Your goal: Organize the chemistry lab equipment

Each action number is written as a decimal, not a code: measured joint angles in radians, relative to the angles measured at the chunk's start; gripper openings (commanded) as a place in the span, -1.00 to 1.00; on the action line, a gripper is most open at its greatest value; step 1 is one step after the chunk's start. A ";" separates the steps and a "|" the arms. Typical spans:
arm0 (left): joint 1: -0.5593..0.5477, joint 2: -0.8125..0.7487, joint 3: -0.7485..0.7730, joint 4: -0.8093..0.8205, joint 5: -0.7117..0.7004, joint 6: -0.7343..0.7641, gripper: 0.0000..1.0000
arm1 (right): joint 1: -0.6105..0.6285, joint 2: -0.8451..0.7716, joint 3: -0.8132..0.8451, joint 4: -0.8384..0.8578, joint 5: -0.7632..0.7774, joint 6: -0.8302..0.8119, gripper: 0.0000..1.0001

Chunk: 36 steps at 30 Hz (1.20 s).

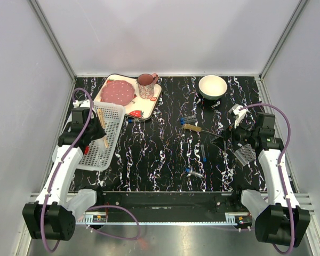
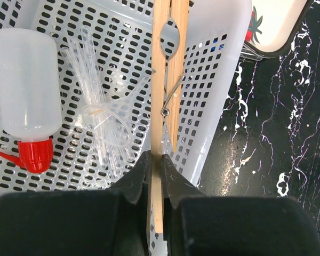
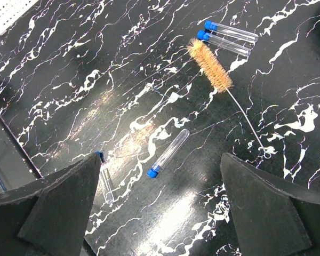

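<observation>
Wooden test-tube clamp (image 2: 168,80) is pinched by one leg's end in my left gripper (image 2: 156,160), above the right wall of the white perforated basket (image 2: 213,106) at the table's left. Let go here, it may, I think, strike that wall and tip out, or knock the clear funnel (image 2: 109,120). My right gripper (image 3: 160,205) hangs spread and empty over loose blue-capped test tubes (image 3: 168,153).

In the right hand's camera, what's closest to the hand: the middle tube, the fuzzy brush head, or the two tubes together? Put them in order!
1. Middle tube: right between the open right hand's fingers.
2. Fuzzy brush head: farther up, toward the right.
3. Two tubes together: farthest, at the top right.
</observation>
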 measured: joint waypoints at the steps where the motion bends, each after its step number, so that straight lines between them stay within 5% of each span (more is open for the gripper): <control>1: 0.000 0.000 0.000 0.000 0.000 0.000 -0.78 | 0.000 0.000 0.000 0.000 0.000 0.000 0.99; 6: 0.003 0.016 -0.003 0.000 0.000 -0.001 -0.66 | 0.000 0.000 0.000 0.000 0.000 0.000 1.00; 11: 0.005 0.019 -0.003 0.000 -0.003 -0.007 -0.29 | 0.000 0.000 0.000 0.000 0.000 0.000 0.99; 17: 0.008 0.019 -0.003 0.000 -0.010 -0.012 -0.08 | 0.000 0.000 -0.002 0.000 0.000 0.000 0.99; 28: 0.011 0.012 -0.003 0.000 -0.008 -0.015 0.78 | -0.002 0.003 -0.007 0.000 -0.021 -0.001 1.00; 36: 0.011 -0.032 -0.006 0.003 0.032 -0.005 0.98 | -0.004 0.108 0.030 -0.033 -0.054 -0.034 0.99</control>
